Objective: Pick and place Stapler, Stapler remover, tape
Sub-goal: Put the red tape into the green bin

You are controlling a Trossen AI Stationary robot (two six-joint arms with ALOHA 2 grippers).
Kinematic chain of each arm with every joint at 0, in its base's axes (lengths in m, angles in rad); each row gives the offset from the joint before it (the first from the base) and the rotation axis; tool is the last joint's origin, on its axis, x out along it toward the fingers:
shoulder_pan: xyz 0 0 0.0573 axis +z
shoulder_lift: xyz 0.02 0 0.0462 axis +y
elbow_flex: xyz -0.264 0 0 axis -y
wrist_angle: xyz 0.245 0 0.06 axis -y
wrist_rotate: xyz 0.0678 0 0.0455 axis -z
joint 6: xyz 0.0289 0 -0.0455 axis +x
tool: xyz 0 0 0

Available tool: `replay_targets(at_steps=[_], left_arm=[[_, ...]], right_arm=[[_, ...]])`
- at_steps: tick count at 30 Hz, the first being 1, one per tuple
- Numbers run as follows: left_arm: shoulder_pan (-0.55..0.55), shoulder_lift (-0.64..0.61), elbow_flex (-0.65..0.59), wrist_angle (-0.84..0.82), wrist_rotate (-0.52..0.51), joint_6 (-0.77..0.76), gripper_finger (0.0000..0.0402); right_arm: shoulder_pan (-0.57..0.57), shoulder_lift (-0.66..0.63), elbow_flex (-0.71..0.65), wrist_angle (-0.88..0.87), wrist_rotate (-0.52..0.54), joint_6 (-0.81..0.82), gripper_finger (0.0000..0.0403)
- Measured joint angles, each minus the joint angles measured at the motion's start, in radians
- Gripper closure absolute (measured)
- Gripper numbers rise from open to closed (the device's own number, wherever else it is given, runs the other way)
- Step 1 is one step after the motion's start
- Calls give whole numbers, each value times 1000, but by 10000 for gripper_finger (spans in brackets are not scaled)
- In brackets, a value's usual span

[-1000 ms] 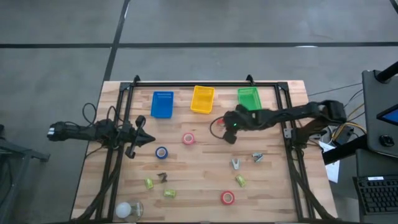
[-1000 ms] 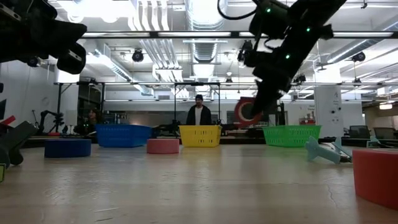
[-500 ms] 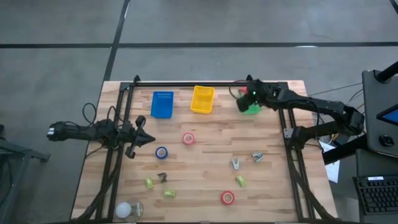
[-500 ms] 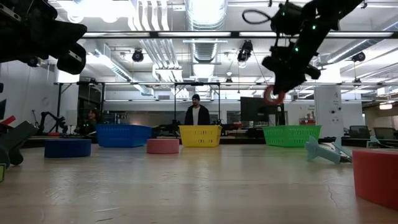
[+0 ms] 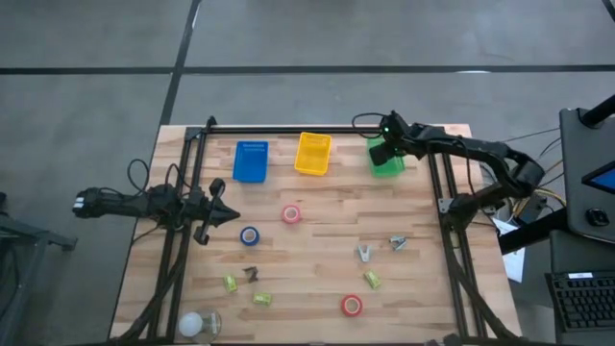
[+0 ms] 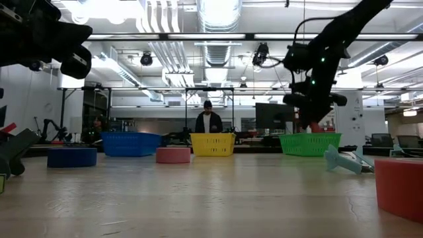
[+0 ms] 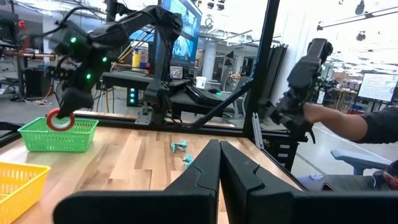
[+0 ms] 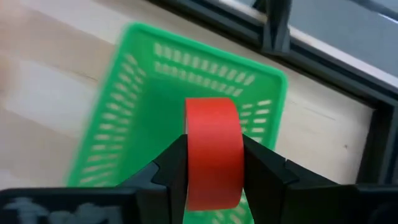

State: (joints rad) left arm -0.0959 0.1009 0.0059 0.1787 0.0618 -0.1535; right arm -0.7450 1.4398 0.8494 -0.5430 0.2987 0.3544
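Observation:
My right gripper (image 5: 386, 154) is over the green basket (image 5: 388, 165) at the table's far edge, shut on a red tape roll (image 8: 213, 152). The left wrist view shows that roll (image 7: 60, 119) at the basket's rim (image 7: 59, 134). Three more rolls lie flat on the table: a pinkish-red one (image 5: 291, 214), a blue one (image 5: 250, 235) and a red one (image 5: 352, 306). Yellow-green staplers (image 5: 372, 279) and small staple removers (image 5: 364, 253) lie nearer the front. My left gripper (image 5: 229, 214) waits shut near the table's left side. My right gripper pinches the red tape roll between its two fingers (image 8: 171, 168), one on each flat side of the ring (image 8: 213, 180). The roll's outer band faces the wrist camera. It is lifted clear, on edge, above the inside of the green basket (image 8: 137, 124).
A blue basket (image 5: 251, 160) and a yellow basket (image 5: 312, 153) stand beside the green one along the far edge. A black frame (image 5: 288, 129) runs round the table. A light bulb (image 5: 197, 324) lies at the near left corner. A person stands beyond the table (image 6: 208, 122).
My right gripper has carried the red tape roll from above the table's middle toward the far edge and the right. It then came down over the green basket. It has stayed shut on the roll. The left arm has kept still.

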Motion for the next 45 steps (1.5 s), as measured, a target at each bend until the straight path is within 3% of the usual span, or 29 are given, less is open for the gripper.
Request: replay_targets(at_steps=[11,23,31,38,45], left_arm=[[0,0,0,-1,0,0,392],[0,0,0,-2,0,0,392],[0,0,0,-1,0,0,392],[0,0,0,0,0,0,392],[0,0,0,0,0,0,392]], right_arm=[[-33,79,1,31,66,-40,293],[-32,56,2,45,70,-66,214],[-15,-36,2,35,62,-105,181],[98,-137,0,27,-108,-129,172],[345,-163,-9,16,-303,-189,180]])
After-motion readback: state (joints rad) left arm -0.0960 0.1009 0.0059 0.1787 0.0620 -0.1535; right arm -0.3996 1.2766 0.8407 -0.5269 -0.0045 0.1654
